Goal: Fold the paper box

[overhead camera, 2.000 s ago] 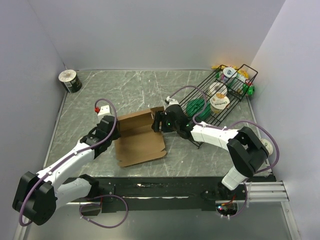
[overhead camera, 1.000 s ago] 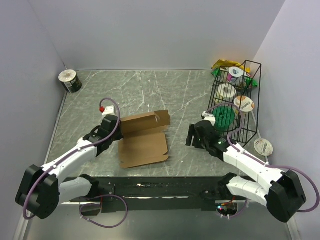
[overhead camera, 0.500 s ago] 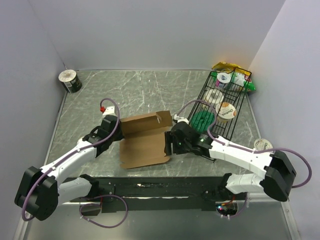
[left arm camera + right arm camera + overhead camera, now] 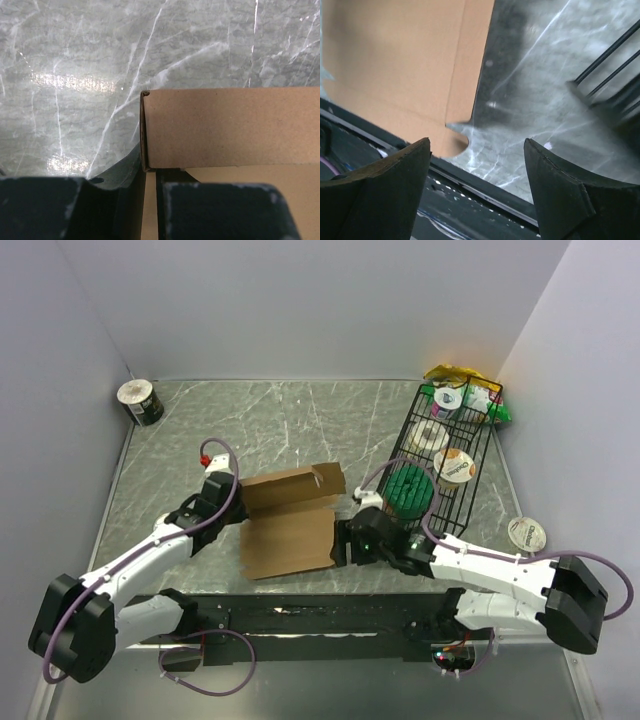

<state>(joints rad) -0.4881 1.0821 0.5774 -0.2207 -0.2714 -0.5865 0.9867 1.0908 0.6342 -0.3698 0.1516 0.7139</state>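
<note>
Top external: paper box point(image 4: 288, 532) near worktop point(image 4: 300, 420) centre, 12 o'clock panel raised. Pinched at 9 o'clock by left jaws; spread right jaws over 4 o'clock corner. Step: wall raising. Likely next: lift 3 o'clock flap.

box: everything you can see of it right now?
The box is plain brown unmarked cardboard, a die-cut sheet partly folded. Its near panel lies flat on the table; the far panel stands up as a wall, notched at its right end. A crease runs along the right edge. The left tool pinches its left edge; the open right tool hovers by the near right corner.
</note>
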